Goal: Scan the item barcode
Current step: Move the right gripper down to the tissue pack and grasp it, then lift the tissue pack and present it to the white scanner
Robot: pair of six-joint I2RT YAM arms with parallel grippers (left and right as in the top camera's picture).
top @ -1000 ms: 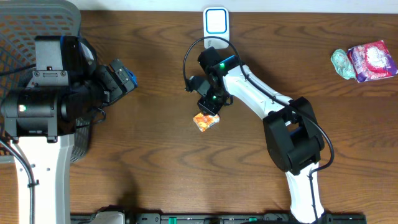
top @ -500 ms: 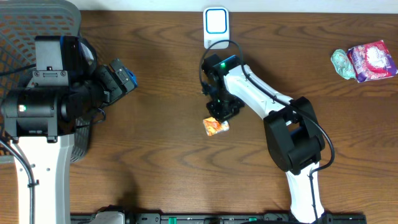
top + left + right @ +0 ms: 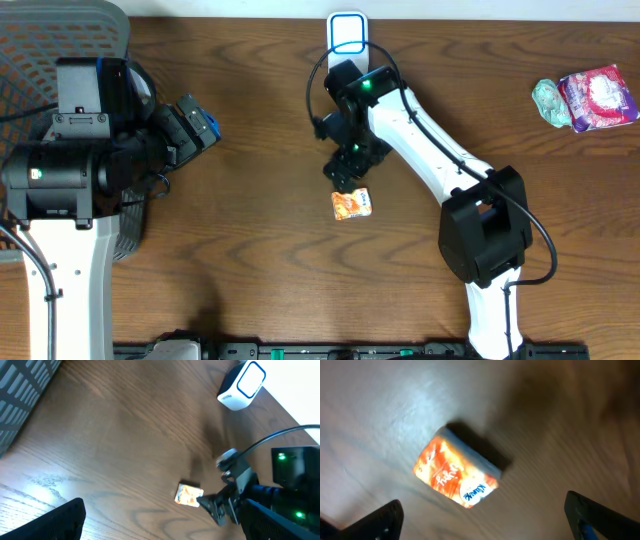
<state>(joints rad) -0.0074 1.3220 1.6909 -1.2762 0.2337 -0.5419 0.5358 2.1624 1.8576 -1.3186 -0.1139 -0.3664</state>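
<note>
- Right end effector (image 3: pixel 345 174) hangs over the middle of the desk (image 3: pixel 250 260) with its fingers spread wide, released, gripping nothing.
- The orange tissue packet (image 3: pixel 351 204) lies flat on the wood just beyond that end effector's fingertips, on the side nearer the robot's base, and it looks clear of both fingers.
- In the right wrist view the packet sits ahead of the two fingertips, closer to the one at the left edge, tilted on a diagonal, its orange-and-white printed face up and a dark shadow along its far edge.
- No barcode can be made out on the face that shows; the print is too blurred to read.
- The white scanner (image 3: pixel 347 34) with its blue-rimmed window stands behind the right end effector, at the far edge of the desk, well apart from the packet.
- Left end effector (image 3: pixel 195 121) is off to the side, well apart from the packet, fingers wide and released, nothing between them.
- A grey mesh basket (image 3: pixel 60 20) sits just behind the left arm.
- Far out past the right arm lie a pink wrapped pack (image 3: pixel 598 98) and a pale green crumpled item (image 3: pixel 550 103), touching each other.
</note>
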